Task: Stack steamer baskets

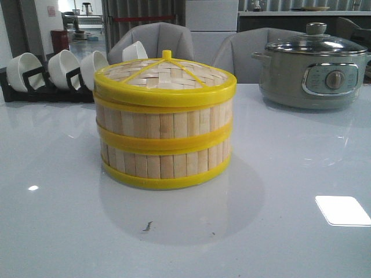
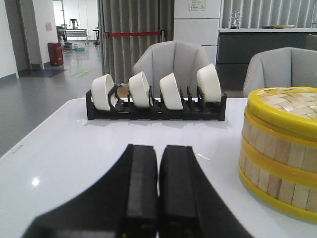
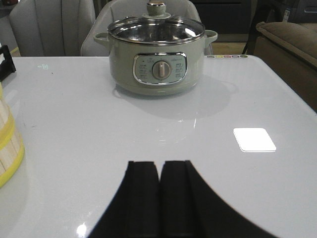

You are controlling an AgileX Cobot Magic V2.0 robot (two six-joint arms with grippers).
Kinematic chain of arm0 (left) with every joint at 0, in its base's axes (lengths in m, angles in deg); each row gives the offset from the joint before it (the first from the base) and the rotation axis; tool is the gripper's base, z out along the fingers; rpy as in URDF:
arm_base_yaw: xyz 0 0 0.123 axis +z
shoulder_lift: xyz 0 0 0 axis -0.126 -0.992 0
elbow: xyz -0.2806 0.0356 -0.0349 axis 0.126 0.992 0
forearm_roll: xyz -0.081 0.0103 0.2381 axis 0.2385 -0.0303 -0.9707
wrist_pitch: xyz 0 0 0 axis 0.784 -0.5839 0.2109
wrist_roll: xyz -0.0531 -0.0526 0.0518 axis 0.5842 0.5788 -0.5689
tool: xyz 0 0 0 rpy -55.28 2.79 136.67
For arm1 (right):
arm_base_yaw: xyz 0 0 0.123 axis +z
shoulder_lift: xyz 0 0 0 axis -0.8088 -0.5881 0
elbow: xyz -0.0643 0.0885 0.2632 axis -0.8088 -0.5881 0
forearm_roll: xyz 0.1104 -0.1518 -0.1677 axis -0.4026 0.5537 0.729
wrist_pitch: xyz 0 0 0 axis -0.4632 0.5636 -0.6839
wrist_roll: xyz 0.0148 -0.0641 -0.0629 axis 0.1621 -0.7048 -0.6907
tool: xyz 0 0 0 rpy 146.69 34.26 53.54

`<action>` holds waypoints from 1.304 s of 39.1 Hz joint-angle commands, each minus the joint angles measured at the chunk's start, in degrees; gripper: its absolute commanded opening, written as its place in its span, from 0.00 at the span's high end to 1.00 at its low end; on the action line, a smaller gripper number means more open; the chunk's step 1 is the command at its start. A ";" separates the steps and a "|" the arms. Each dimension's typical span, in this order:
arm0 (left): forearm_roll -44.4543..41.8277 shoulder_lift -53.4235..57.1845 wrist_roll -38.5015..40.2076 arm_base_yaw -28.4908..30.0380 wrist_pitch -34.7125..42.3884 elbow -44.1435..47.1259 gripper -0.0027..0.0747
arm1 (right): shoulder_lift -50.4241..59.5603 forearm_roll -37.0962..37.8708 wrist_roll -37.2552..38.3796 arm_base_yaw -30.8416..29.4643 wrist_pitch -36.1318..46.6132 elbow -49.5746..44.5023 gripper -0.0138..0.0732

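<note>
Two steamer baskets (image 1: pixel 165 139) stand stacked one on the other at the table's middle, pale bamboo slats with yellow rims. A flat woven lid (image 1: pixel 166 74) with a yellow rim and knob sits on top. The stack also shows in the left wrist view (image 2: pixel 280 148) and at the edge of the right wrist view (image 3: pixel 9 144). My left gripper (image 2: pixel 159 148) is shut and empty, well above the table, short of the stack and to its left. My right gripper (image 3: pixel 159 163) is shut and empty over bare table. Neither gripper shows in the front view.
A grey-green electric pot (image 1: pixel 316 72) with a glass lid stands at the back right, also in the right wrist view (image 3: pixel 156 54). A black rack with white bowls (image 1: pixel 49 75) stands at the back left, also in the left wrist view (image 2: pixel 156 96). Grey chairs (image 1: pixel 153 40) stand behind the white table (image 1: pixel 278 191).
</note>
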 commanded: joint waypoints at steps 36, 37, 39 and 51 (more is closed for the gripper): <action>0.49 0.63 0.18 0.08 5.28 -0.01 0.84 | 16.88 0.87 -0.48 -0.22 1.45 -5.13 0.82; 0.49 0.63 0.18 0.08 5.28 -0.01 0.84 | 18.26 0.87 -0.48 -0.22 1.61 -6.08 0.82; 0.49 0.63 0.18 0.08 5.28 -0.01 0.84 | 20.46 0.81 -0.37 -0.22 1.86 -8.34 0.82; 0.49 0.63 0.18 0.08 5.28 -0.01 0.84 | 23.61 -0.52 -0.01 -0.22 -2.90 -11.92 0.82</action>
